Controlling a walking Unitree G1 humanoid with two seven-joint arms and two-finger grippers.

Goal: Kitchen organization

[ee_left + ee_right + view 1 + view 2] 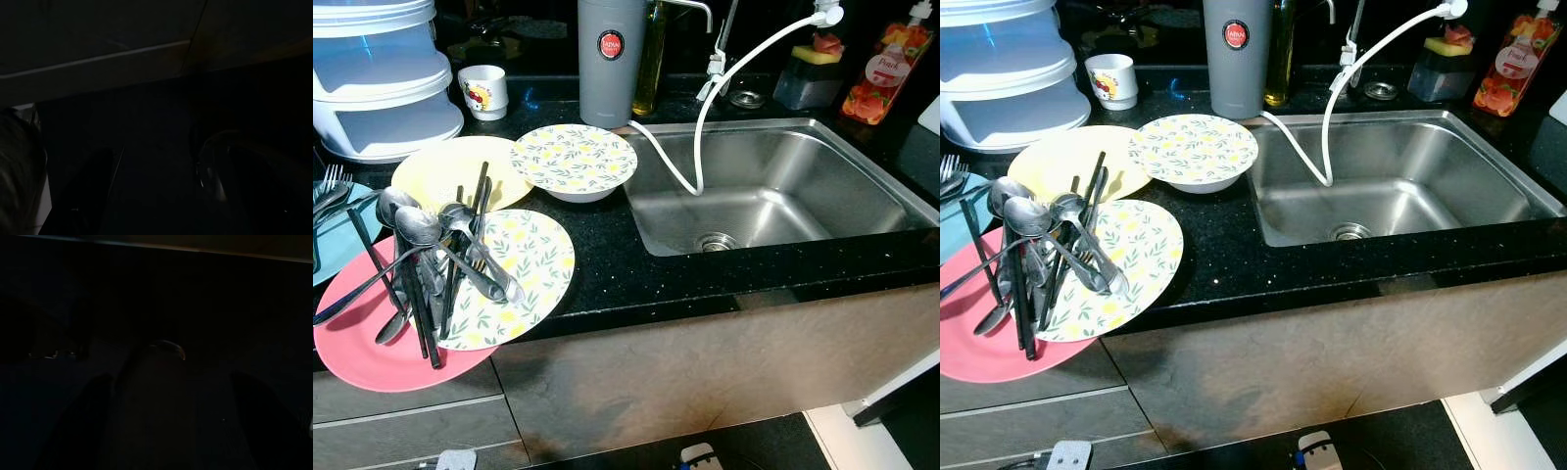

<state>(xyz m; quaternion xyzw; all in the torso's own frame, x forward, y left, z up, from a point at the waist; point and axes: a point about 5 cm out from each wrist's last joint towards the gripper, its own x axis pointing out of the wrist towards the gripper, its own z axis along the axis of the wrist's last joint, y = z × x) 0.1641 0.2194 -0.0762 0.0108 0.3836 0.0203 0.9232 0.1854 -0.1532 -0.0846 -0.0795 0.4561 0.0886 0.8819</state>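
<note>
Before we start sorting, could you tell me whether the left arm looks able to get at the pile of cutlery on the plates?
Probably yes. The cutlery lies uncovered on the floral plate and pink plate at the counter's left front edge. The left gripper hangs low in shadow, so it must first rise.

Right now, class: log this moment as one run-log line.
stage: not started | cutlery: piled on pink plate and floral plate | sink: empty | left gripper: open, idle | right gripper: open, idle
</note>
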